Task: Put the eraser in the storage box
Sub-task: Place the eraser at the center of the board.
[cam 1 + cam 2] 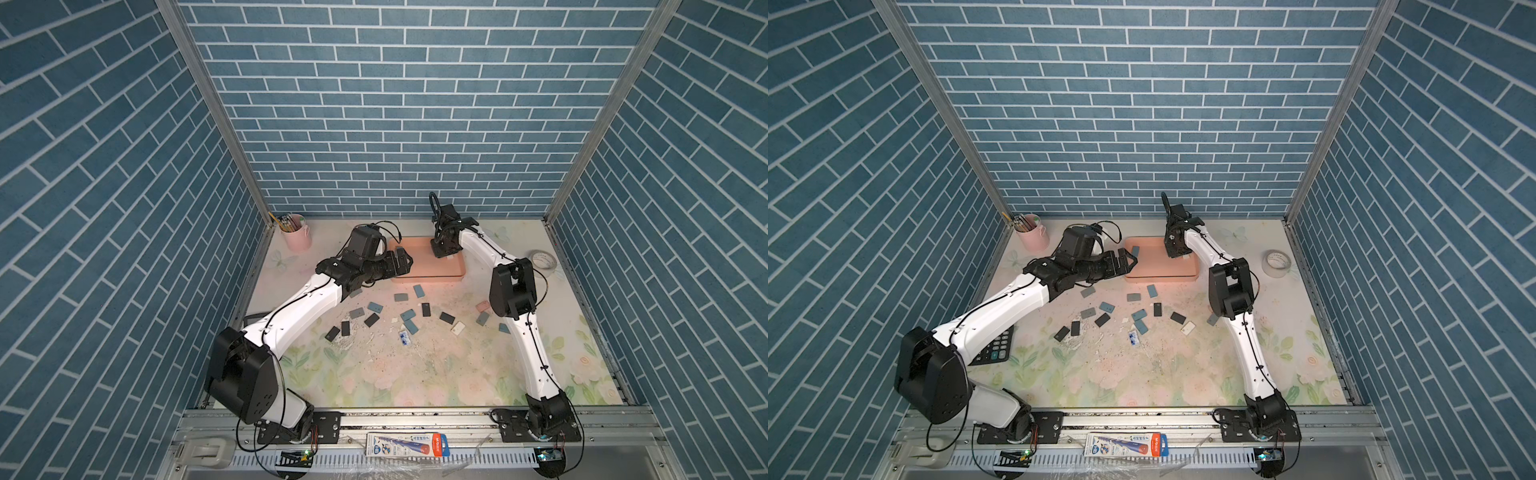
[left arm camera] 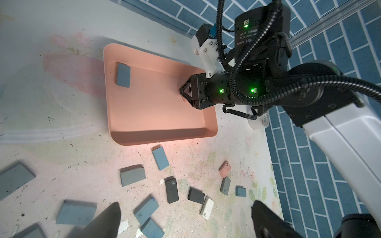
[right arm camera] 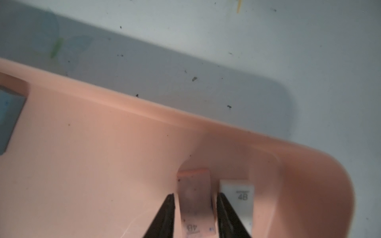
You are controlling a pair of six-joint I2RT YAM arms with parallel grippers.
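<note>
Right hand (image 3: pixel 195 194) ajar, straddling pink eraser (image 3: pixel 193 185)

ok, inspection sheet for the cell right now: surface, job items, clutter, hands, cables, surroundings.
Surface: floral table, eraser crumbs near the middle.
Job's things: storage box at the back holds a blue eraser, a pink eraser and a white eraser; over a dozen loose erasers lie in front of it.
Clutter: pencil cup, tape roll, calculator.
Hands: left hand wide open, empty, at the box's side; right hand inside the box, jaws slightly parted either side of the pink eraser.
Cables: black conduit loops over the right wrist; no snag seen.
Surroundings: blue brick-pattern walls.
</note>
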